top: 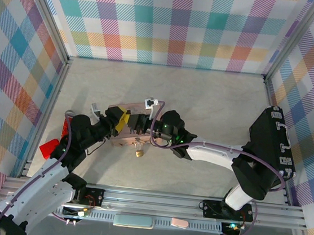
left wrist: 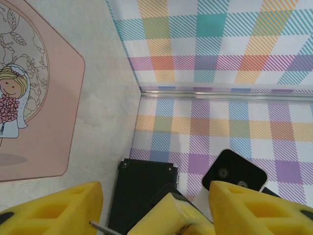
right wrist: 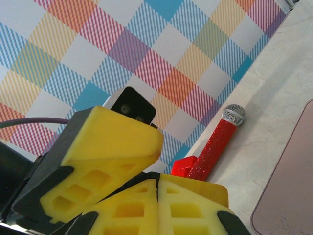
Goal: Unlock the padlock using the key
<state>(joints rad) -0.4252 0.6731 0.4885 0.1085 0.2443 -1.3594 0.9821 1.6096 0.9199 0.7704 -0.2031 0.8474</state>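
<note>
The unlocking looks barely begun to me. The padlock lies on the table just below the centre of the top view, right under the lower edge of the pink illustrated tin, and neither of my grippers has hold of it. Its long axis runs nearly straight up and down the frame. The brass body is at the lower end and the thin silver part points up toward the tin, but I cannot tell whether it touches the rim. My left gripper hovers over the tin with its jaws spread wide. In the left wrist view its yellow fingers stand far apart at the bottom of the frame. A thin silver sliver beside the left one is what I take for the key, slanting from upper left to lower right, though too little of it shows to be sure. My right gripper meets the left over the tin with its pads pressed together along a tight seam. I cannot see whether anything thin is pinched in that seam. A red glitter toy microphone lies by the wall, well clear of the work. By my judgement almost everything is left: steady the lock, bring the key to the keyhole, seat it, turn it, and free the shackle.
</note>
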